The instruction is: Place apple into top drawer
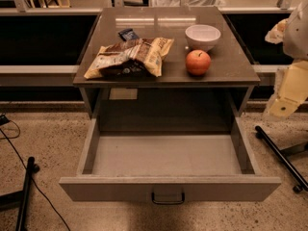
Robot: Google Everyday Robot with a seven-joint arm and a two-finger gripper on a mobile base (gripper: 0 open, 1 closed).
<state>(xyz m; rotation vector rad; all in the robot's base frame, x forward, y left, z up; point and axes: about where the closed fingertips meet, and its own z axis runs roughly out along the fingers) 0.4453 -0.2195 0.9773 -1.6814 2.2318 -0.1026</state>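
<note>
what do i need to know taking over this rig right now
Gripper: at the right edge, beside the table, well away from the apple.
Apple: on the tabletop, just in front of the bowl, right of the chip bag.
Drawer: pulled open, nothing in it.
Done: drawer open.
Left: grasp the apple and set it in the drawer.

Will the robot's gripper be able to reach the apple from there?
Probably yes. The gripper hangs off the right side of the table, and the apple sits near that front right corner with nothing between them. The bowl stands just behind the apple, so care is needed.
</note>
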